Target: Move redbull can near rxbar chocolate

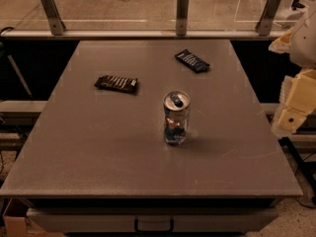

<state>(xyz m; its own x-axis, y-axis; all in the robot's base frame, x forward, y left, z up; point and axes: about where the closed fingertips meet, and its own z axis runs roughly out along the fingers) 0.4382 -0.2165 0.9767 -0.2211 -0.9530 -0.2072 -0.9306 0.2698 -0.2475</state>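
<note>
The redbull can stands upright near the middle of the grey table, its silver top and pull tab facing up. The rxbar chocolate, a flat dark brown wrapper with pale stripes, lies to the can's back left, well apart from it. My gripper hangs off the table's right edge as part of the cream-coloured arm, to the right of the can and holding nothing that I can see.
A dark blue-black bar wrapper with white text lies at the back right of the table. A railing with metal posts runs behind the far edge. A drawer handle sits under the front edge.
</note>
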